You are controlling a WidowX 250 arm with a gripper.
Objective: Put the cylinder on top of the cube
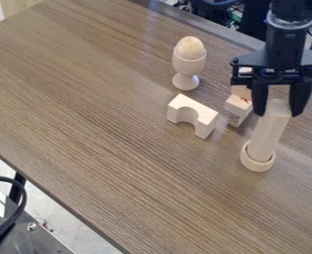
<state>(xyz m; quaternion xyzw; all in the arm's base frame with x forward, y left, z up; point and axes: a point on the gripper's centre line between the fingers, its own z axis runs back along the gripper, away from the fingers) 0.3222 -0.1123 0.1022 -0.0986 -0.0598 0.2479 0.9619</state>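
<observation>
The black gripper (278,108) hangs at the right of the camera view, over the top end of the pale wooden cylinder (268,131). That cylinder stands upright, its lower end inside a round wooden ring or cup (258,162). Left of the cylinder is a pale block with red marks (239,104), partly hidden by the gripper; more pale wood shows just behind it. I cannot tell which of these pieces is the cube, but the gripper holds the cylinder.
An arch-shaped wooden block (193,114) lies left of the marked block. Behind it stands a wooden egg cup (187,67) with an egg (190,48) in it. The brown table (106,114) has its front edge at the lower left; cables lie beyond its back edge.
</observation>
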